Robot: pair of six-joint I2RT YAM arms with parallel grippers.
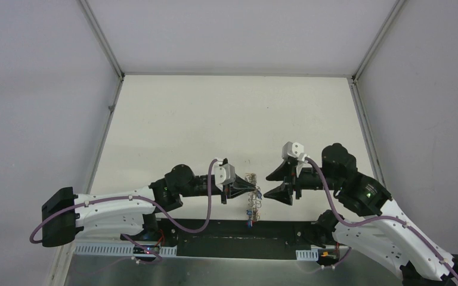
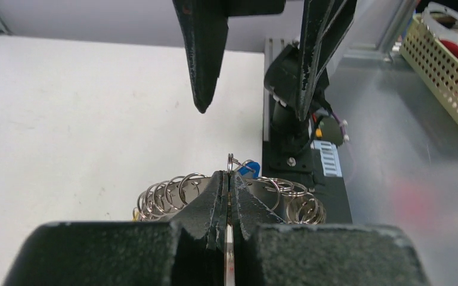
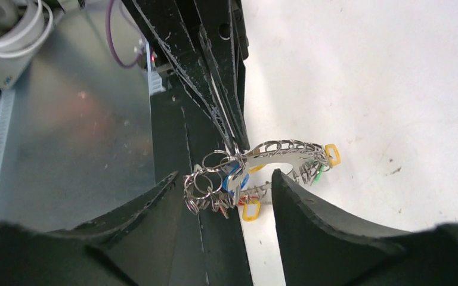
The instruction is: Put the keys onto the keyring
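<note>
**Keyring pinched at left, right jaws wide**

One left gripper (image 1: 244,190) is clamped tight on one keyring (image 3: 280,149), which is held above the near edge of the white table (image 1: 214,119). Tags seen on its keys (image 3: 234,177): yellow, blue, green and red. The small rings are too crowded to count. One right gripper (image 1: 266,185) stands wide, both fingers still short of the keyring. Pale walls (image 1: 36,89) enclose the table.

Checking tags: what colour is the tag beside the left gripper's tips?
Blue tag, clearest in left wrist view.
</note>
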